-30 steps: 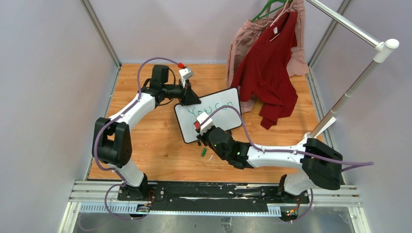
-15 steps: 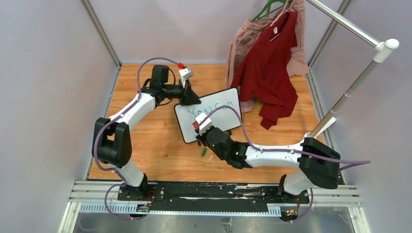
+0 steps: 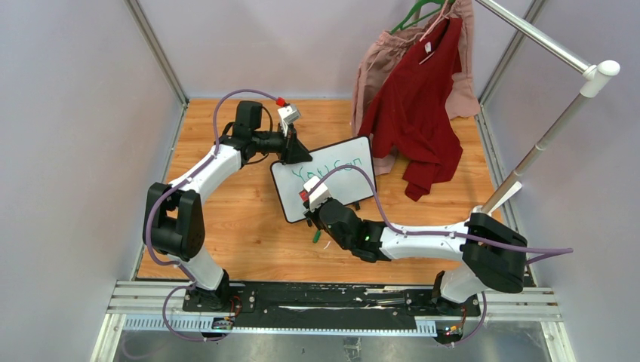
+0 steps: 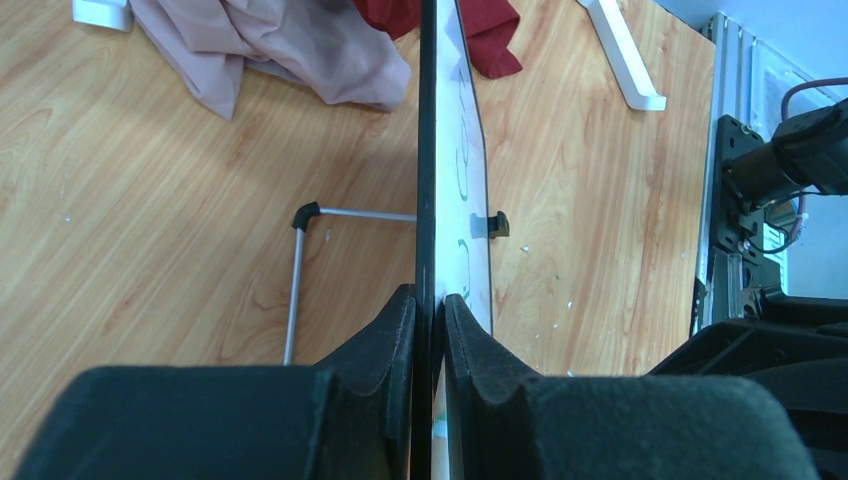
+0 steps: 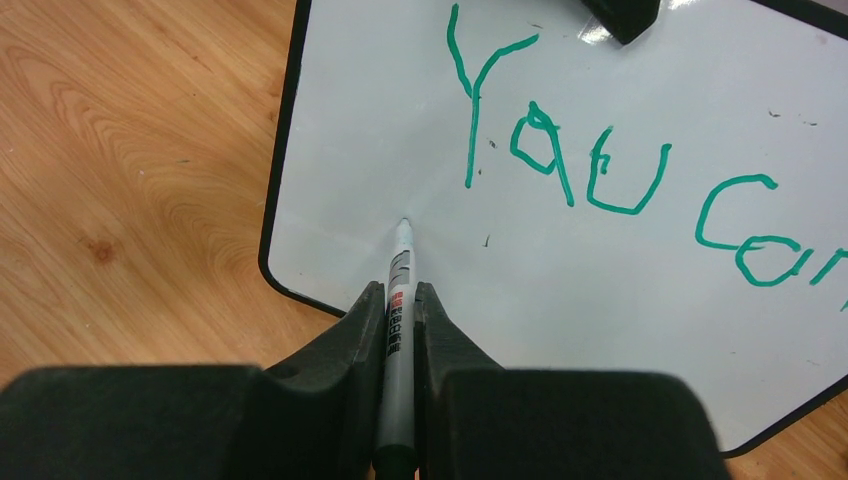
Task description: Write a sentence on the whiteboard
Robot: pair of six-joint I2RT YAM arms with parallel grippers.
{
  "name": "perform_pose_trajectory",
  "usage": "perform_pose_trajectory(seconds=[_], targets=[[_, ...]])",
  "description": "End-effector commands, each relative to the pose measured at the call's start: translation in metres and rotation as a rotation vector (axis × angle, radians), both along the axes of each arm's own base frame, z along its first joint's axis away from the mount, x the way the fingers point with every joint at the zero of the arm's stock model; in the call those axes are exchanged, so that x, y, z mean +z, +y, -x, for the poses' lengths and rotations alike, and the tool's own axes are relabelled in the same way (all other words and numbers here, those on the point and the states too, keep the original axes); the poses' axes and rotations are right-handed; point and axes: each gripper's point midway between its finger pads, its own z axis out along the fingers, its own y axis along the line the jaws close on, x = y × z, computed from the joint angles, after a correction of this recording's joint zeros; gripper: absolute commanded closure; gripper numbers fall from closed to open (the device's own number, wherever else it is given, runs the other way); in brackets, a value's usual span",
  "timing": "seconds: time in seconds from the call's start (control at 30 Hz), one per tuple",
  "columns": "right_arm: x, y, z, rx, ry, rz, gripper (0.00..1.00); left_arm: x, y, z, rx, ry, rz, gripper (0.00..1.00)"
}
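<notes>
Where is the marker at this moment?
In the right wrist view, the marker is clamped in the right gripper, its tip on the whiteboard near its left edge, below the green writing.

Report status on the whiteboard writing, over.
Left gripper clamped on small black-framed white whiteboard edge. Right gripper shut on grey marker, tip at board under green handwritten lettering "You can". No second line yet. Blank area unobstructed.

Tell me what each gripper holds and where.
Left gripper clamps the whiteboard by its edge; right gripper pinches the marker by its barrel.
</notes>
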Motion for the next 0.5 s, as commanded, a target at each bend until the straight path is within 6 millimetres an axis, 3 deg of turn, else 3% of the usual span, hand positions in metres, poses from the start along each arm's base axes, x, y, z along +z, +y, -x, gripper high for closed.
perform_pose_trajectory(seconds=[0.0, 0.33, 0.47], targets=[[-0.001, 0.001, -0.001, -0.023, 0.023, -0.013, 1.0, 0.004, 0.0, -0.004, 0.015, -0.067, -0.014, 1.0], [-0.02, -0.006, 0.006, -0.022, 0.077, 0.007, 1.0, 0.005, 0.0, -0.004, 0.014, -0.067, -0.012, 1.0], [-0.018, -0.007, 0.007, -0.02, 0.078, 0.0, 1.0, 0.005, 0.0, -0.004, 0.015, -0.068, -0.011, 1.0]])
